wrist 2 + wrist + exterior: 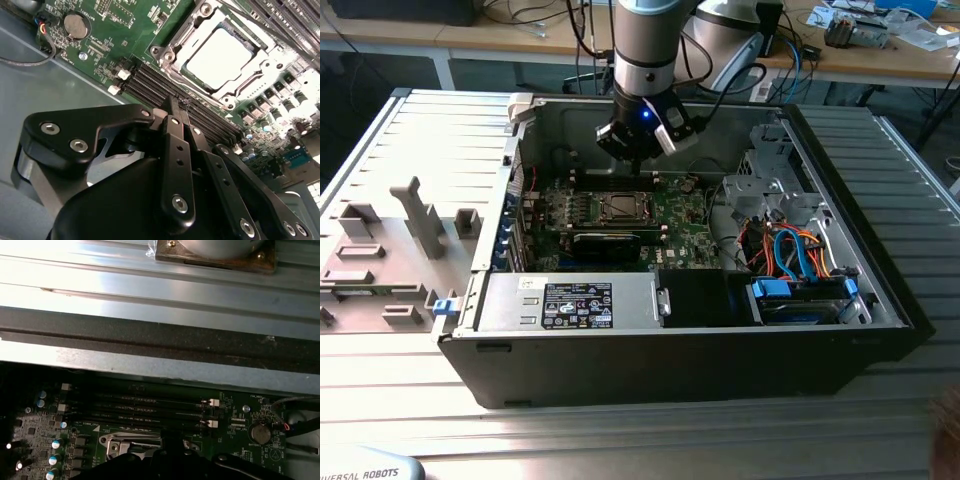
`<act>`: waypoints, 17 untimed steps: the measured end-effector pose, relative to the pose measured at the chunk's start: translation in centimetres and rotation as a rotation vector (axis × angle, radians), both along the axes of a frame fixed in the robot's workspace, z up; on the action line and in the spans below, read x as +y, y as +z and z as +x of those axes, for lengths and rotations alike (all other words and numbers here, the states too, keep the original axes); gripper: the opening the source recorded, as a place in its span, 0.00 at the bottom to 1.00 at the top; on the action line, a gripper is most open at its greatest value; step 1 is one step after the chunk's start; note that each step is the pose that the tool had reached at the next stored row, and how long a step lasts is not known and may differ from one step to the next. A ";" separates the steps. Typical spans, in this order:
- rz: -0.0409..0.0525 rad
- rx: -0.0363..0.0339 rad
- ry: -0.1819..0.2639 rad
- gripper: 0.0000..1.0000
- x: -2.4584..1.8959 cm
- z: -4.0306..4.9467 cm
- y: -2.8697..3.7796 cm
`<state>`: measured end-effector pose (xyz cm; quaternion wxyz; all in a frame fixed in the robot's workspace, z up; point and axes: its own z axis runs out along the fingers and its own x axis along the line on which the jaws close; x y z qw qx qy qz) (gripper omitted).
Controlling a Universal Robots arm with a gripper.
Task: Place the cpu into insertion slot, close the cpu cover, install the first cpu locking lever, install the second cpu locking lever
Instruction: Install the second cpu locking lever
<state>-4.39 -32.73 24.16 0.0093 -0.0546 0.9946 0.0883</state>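
Gripper (176, 106) hangs over the memory slots (165, 90), fingers pinched together on nothing.

We see the cpu (220, 57) already seated in the slot (172, 50), the cover (235, 92) lying over it; the socket sits just past the fingertips, across the memory slots, inside the open case (880, 290).

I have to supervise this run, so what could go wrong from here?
The gripper, fingers together, hangs just above the memory slots beside the insertion slot; dropping straight down could strike them. The cpu already sits under the cpu cover, so a sideways slip could scrape its bright top.
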 end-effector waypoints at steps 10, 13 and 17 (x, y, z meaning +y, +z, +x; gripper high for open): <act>0.0000 0.0000 0.000 0.11 -0.28 0.00 0.00; 0.0000 0.0000 0.000 0.11 -0.33 0.00 0.00; 0.0000 0.0000 0.000 0.11 -0.45 0.00 0.00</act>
